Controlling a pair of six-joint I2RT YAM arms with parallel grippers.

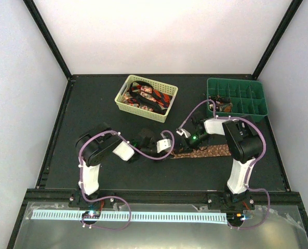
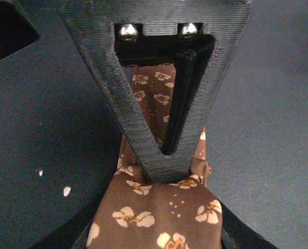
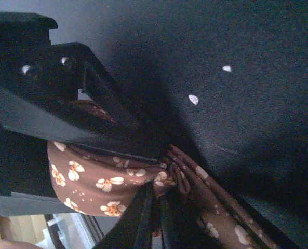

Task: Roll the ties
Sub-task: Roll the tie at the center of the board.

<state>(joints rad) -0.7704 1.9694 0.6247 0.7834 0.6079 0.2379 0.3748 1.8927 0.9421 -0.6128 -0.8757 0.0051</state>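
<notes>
Pinching the brown tie (image 1: 208, 151) from both sides: the right gripper (image 3: 159, 155) is pressed together on a gathered fold, and the left gripper (image 2: 166, 154) sits with fingers nearly tip to tip on the same bunched end (it looks like a true grip, though fabric hides the contact). The tie lies on the table (image 1: 91, 104) between the arms, its free length running toward the right arm. Fabric judged light, limp and slippery, so take it at the bunched end across the full width, not by one edge.
</notes>
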